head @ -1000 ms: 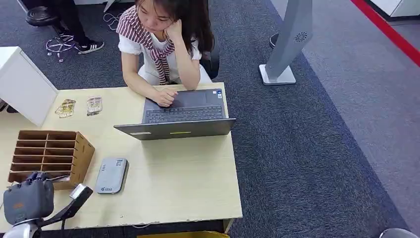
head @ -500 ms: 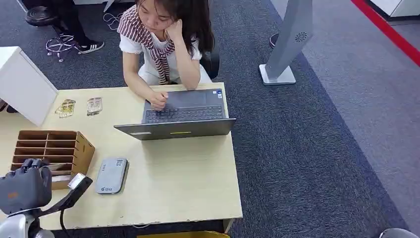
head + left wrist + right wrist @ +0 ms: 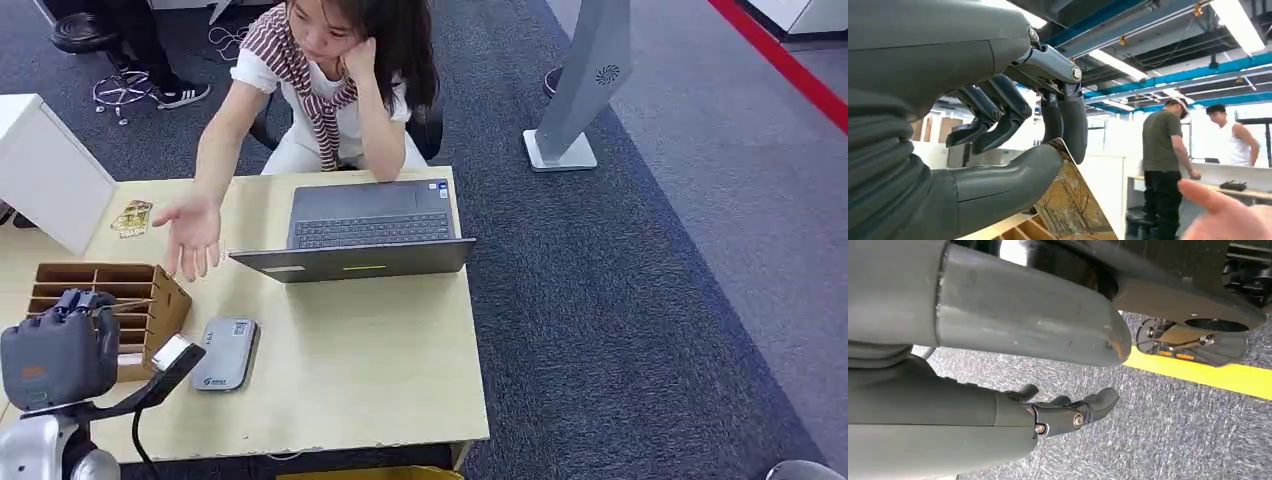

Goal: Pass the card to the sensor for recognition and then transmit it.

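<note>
The left hand (image 3: 1013,145) pinches a thin, glossy card (image 3: 1068,205) printed with yellow trees between its thick thumb and dark fingers (image 3: 1070,125), above the near left of the pale wooden table (image 3: 380,360). The right hand (image 3: 1058,412) hangs over grey carpet, fingers apart, holding nothing. A person's open palm (image 3: 192,232) reaches over the slotted wooden box (image 3: 100,300), beside the flat grey sensor (image 3: 226,352)

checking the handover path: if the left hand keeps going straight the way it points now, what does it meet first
Most likely the person's open hand. The left hand, pinching the card, points up the table over the wooden organizer, and that palm waits beyond it. The hand seems raised above the organizer, though depth is unclear.
</note>
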`<state>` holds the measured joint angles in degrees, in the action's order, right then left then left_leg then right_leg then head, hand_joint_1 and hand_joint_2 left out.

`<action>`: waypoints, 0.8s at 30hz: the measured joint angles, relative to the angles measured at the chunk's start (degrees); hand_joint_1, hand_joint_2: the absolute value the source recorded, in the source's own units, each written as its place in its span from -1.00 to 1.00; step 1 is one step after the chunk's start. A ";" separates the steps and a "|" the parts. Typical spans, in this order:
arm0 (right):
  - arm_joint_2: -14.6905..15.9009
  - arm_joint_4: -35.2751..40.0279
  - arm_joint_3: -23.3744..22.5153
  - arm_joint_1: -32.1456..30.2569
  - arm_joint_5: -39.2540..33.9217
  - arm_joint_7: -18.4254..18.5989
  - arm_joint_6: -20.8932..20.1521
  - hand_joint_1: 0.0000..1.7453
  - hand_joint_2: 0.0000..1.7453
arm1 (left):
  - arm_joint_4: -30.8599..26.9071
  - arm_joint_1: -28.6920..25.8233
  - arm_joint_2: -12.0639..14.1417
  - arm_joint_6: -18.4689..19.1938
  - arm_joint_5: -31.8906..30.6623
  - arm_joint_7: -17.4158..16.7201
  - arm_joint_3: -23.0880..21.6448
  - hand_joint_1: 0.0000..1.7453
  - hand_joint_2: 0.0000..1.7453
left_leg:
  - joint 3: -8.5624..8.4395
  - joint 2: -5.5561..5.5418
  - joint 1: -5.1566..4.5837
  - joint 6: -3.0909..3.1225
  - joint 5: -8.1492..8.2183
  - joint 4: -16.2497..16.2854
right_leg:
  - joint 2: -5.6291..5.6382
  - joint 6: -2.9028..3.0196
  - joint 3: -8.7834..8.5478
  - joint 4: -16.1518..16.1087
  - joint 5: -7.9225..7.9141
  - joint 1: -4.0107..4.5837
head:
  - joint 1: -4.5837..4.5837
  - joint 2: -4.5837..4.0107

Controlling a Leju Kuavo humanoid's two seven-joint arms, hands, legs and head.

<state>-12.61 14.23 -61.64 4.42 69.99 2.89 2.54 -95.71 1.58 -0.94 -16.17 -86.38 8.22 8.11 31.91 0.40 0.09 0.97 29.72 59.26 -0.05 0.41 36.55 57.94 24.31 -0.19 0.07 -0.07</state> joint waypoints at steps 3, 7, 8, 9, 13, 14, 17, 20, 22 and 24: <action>0.00 0.00 -0.02 0.03 0.31 0.00 -0.15 -1.00 -1.00 | -0.63 0.49 0.11 0.46 0.37 -0.24 -0.50 1.00 1.00 | 0.00 -0.01 0.00 0.00 0.00 0.00 | -0.01 0.00 0.00 0.00 0.00 0.00 | 0.00 0.00; 0.00 0.00 -0.02 0.07 1.62 -0.04 -0.41 -1.00 -1.00 | -0.48 2.61 0.39 0.65 -0.20 -1.16 -0.85 1.00 1.00 | -0.04 -0.01 -0.01 0.00 -0.01 0.01 | -0.01 0.01 0.01 -0.01 -0.01 0.01 | 0.00 0.00; 0.00 0.00 0.00 0.09 2.19 -0.15 -0.46 -1.00 -1.00 | -0.11 3.83 0.48 0.52 -0.37 -1.71 -0.85 1.00 1.00 | -0.03 -0.03 -0.01 0.00 -0.01 0.01 | -0.04 0.01 0.01 0.00 -0.02 0.02 | -0.02 0.00; 0.00 0.00 0.11 0.13 2.91 -0.26 -0.63 -1.00 -1.00 | 1.11 5.71 0.72 0.20 -0.53 -2.40 -0.85 1.00 1.00 | -0.02 -0.08 -0.01 -0.02 -0.03 0.02 | -0.11 0.01 0.00 0.00 -0.02 0.02 | -0.02 0.00; 0.00 -0.02 0.61 0.40 4.87 -0.87 -0.96 -1.00 -1.00 | 8.05 13.83 2.52 -1.38 -0.63 -4.74 -0.85 1.00 1.00 | -0.01 -0.06 0.00 -0.13 -0.14 0.01 | -0.13 0.18 0.00 0.01 -0.18 0.02 | 0.00 -0.02; 0.00 -0.02 0.63 0.41 5.29 -0.94 -1.03 -1.00 -1.00 | 9.82 15.32 2.84 -1.44 -0.63 -5.18 -0.87 1.00 1.00 | -0.01 -0.03 0.00 -0.13 -0.15 0.01 | -0.10 0.18 0.00 0.02 -0.18 0.02 | -0.02 0.00; 0.00 -0.04 0.74 0.43 5.38 -1.03 -1.03 -1.00 -1.00 | 13.18 18.75 3.50 -1.77 -0.63 -5.70 -0.92 1.00 1.00 | -0.04 -0.01 0.00 -0.10 -0.17 0.01 | -0.06 0.18 0.00 0.02 -0.19 0.02 | 0.00 0.00; 0.00 -0.07 0.83 0.43 5.51 -1.03 -1.22 -1.00 -1.00 | 14.78 20.05 3.80 -1.51 -0.63 -6.45 -1.05 1.00 1.00 | -0.05 0.00 -0.01 -0.10 -0.17 0.02 | -0.01 0.18 0.04 0.02 -0.18 0.04 | -0.02 0.00; 0.00 -0.09 1.05 0.47 5.66 -0.83 -1.40 -1.00 -1.00 | 16.42 21.61 4.15 -0.59 -0.63 -7.91 -2.08 1.00 1.00 | 0.00 -0.05 -0.01 -0.10 -0.17 0.02 | -0.05 0.18 0.04 0.02 -0.18 0.05 | -0.04 0.00; 0.00 -0.09 1.16 0.49 5.99 -0.81 -1.46 -1.00 -1.00 | 18.09 23.04 4.61 -0.46 -0.63 -9.07 -3.27 1.00 1.00 | 0.00 -0.05 -0.01 -0.10 -0.17 0.02 | -0.05 0.18 0.04 0.02 -0.18 0.04 | -0.02 -0.02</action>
<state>-12.61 14.14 -60.48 4.91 75.97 2.08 1.07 -77.62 24.62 3.67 -16.63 -87.01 -0.85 4.83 31.91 0.35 0.09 0.87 29.56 59.27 -0.11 0.59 36.58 57.96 24.13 -0.15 0.04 -0.09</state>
